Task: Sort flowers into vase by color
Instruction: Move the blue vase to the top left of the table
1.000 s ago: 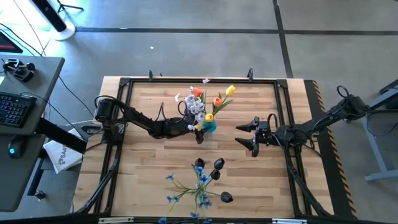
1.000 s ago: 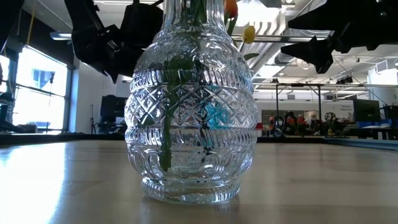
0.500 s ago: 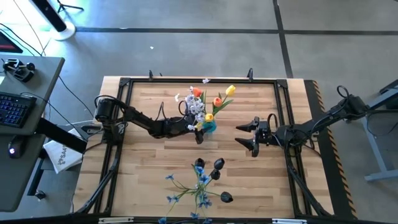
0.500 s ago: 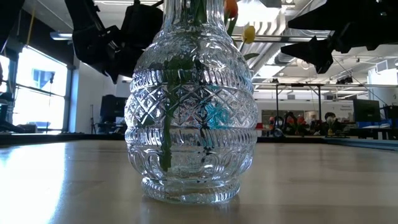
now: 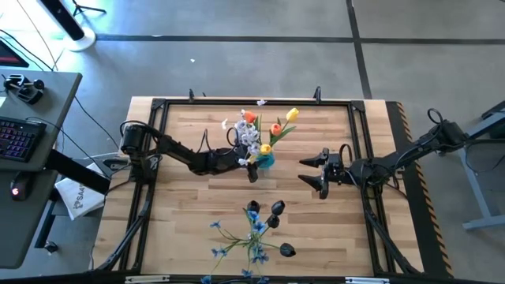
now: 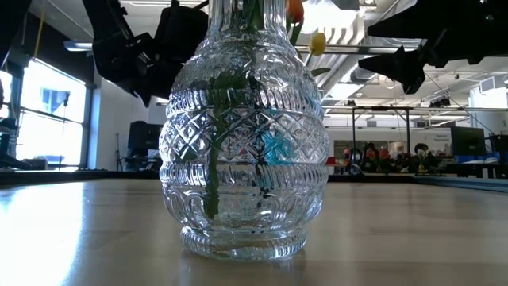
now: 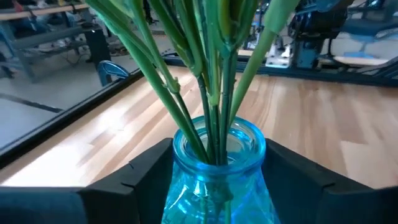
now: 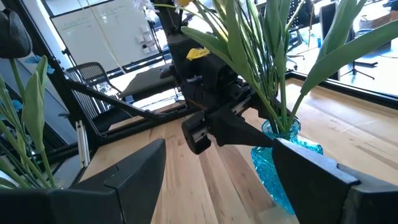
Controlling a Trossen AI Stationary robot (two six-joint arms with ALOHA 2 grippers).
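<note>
DONE: your blue vase [image 5: 265, 160] holds orange and yellow tulips [image 5: 272, 128] plus white sprays [image 5: 249, 136] | LEFT: blue sprays [image 5: 248, 237] and dark buds [image 5: 275, 211] stand in the clear vase at the table's [image 5: 189, 205] near edge | LEFT GRIPPER [image 7: 214, 180]: fingers apart, flanking the vase neck, not visibly clamped | RIGHT GRIPPER [image 5: 320, 171]: apart, empty, beside the vase.

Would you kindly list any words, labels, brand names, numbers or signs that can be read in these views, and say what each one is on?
No text can be read with certainty.
White bag or box on the floor left of the table: dark printing, too small to read.
Whiteboard in the right wrist view: faint handwriting, too blurred to read.
Blue vase, clear vase and flowers: no markings visible.
</note>
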